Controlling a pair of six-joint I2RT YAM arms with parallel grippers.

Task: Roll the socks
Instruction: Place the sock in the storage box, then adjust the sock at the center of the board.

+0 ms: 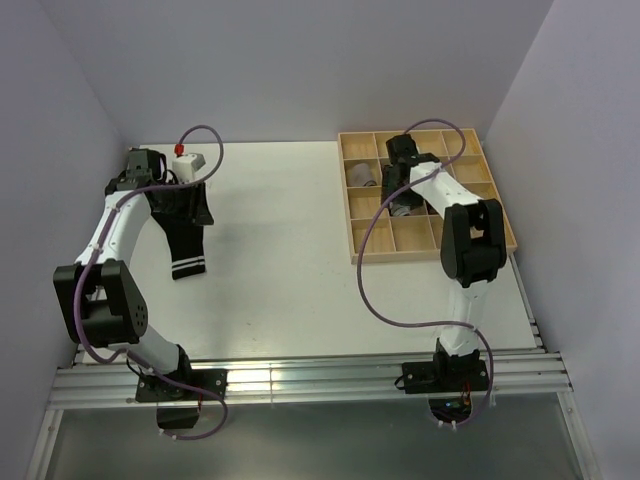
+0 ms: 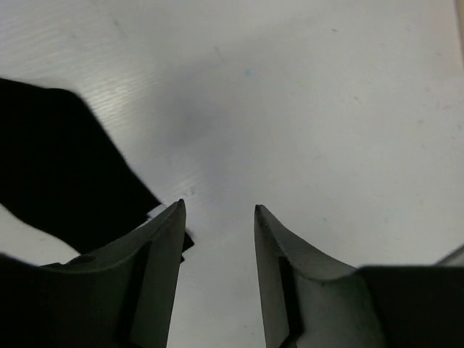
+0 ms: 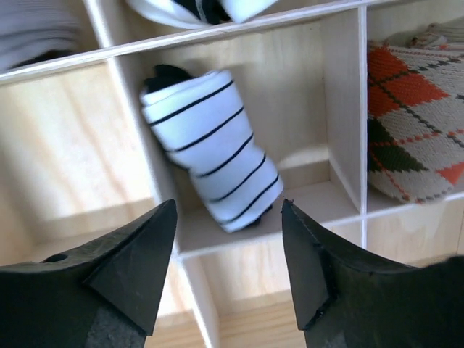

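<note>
At the far left of the counter (image 1: 290, 250), a black sock (image 1: 185, 235) is seen unrolled, and the left claw (image 2: 217, 210) is held apart just beside it; its edge probably must be gripped next. At the right, the right claw (image 3: 228, 206) is spread above the tray (image 1: 372, 236), where one compartment is filled by a rolled striped sock (image 3: 210, 148).

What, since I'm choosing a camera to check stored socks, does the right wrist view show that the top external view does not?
Only the right wrist view: a rolled white sock with thin black stripes lying in one compartment, and an orange argyle sock in the compartment to its right. Only the top external view: the left arm and, beside it, a black sock with white stripes lying unrolled on the table. Both: the wooden tray, with the right gripper open over it.
</note>
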